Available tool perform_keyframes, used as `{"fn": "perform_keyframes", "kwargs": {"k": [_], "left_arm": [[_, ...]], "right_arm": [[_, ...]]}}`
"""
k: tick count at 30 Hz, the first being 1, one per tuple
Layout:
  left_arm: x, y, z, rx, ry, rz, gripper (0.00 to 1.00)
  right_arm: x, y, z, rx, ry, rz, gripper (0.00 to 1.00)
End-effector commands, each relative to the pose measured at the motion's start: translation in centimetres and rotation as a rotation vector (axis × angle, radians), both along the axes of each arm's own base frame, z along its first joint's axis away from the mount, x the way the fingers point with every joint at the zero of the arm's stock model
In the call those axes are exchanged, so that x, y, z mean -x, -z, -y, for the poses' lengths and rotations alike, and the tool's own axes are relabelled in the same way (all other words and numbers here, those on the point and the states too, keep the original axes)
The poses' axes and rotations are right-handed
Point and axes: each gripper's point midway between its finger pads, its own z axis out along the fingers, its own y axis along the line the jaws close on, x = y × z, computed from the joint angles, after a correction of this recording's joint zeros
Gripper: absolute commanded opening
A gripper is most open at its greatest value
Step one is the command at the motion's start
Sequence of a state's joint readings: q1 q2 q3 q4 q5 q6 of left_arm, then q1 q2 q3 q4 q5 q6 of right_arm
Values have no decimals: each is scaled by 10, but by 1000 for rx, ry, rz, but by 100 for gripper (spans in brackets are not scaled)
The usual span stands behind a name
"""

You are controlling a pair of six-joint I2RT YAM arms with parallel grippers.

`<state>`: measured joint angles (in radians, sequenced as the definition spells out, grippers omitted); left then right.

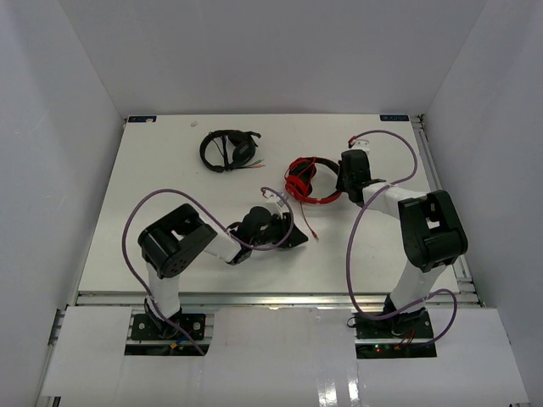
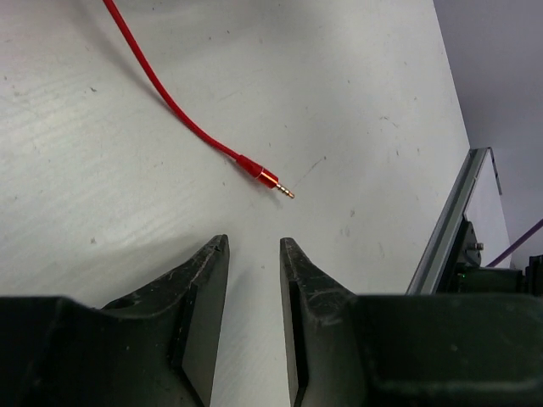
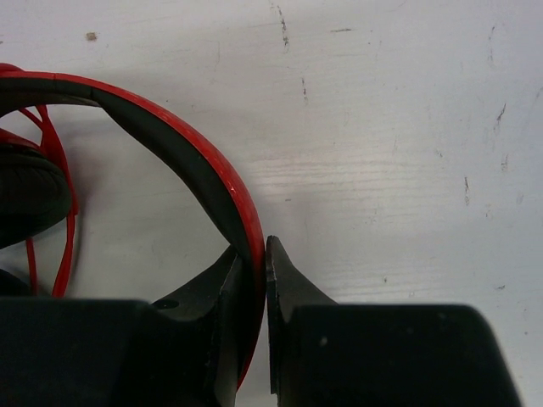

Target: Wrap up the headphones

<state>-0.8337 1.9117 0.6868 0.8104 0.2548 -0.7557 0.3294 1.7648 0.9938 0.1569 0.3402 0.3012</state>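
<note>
Headphones: the headphones (image 1: 301, 180) lie on the worktop (image 1: 170, 170), right of centre and toward the far side. Their cable (image 2: 170, 106) trails nearer and ends in the plug (image 2: 268, 179).
Right fingers: the right fingers (image 3: 293, 288) are clenched on the red headband (image 3: 212, 182), which is pinched edge-on between them.
Left fingers: the left fingers (image 2: 204, 288) are parted and empty, low over the worktop. The plug lies just beyond their tips, not touching.
Step in hand: this looks like letting go of the loose cable end after winding it round the headphones.
Doing it well: keep your right clamp steady as the anchor. For another turn, bring the left fingers onto the cable just behind the plug's sleeve, not on the metal tip. The cord is thin, so close firmly. Lead the slack round gently, so the headband does not twist out of the right grasp.
Hard to see: from above, the right arm covers part of the headband, and you cannot count the turns already on. The right wrist view cuts off the ear cups.
Leave alone: the black headphones (image 1: 227, 151) sit further left and well apart.
</note>
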Motion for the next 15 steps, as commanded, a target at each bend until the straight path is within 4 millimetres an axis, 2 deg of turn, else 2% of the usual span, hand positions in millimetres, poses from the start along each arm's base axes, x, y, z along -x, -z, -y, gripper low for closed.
{"fn": "perform_keyframes", "kwargs": {"k": [1,3,5,8,9,10,15], "left_arm": [[10,-37,-13,-27,29,88,47],[13,-54,-20,-42,40,133,55],[15,-61,-31,-81,32,153,60],[15,-95,-46,-107,19,257,66],[14,-106,-50,-117,18,296,67],[14,-126,-55,-108,3,345,68],[17,-164,-88,-216,-19,465,74]], "right_arm": [[-15,-37,0,12,-28,178,21],[-13,-38,-1,29,-62,191,30],[-9,-38,-2,41,-97,198,44],[-7,-43,-4,65,-145,217,64],[-6,-48,-5,70,-160,227,71],[-4,-52,-7,68,-181,232,76],[9,-97,-6,94,-262,297,97]]}}
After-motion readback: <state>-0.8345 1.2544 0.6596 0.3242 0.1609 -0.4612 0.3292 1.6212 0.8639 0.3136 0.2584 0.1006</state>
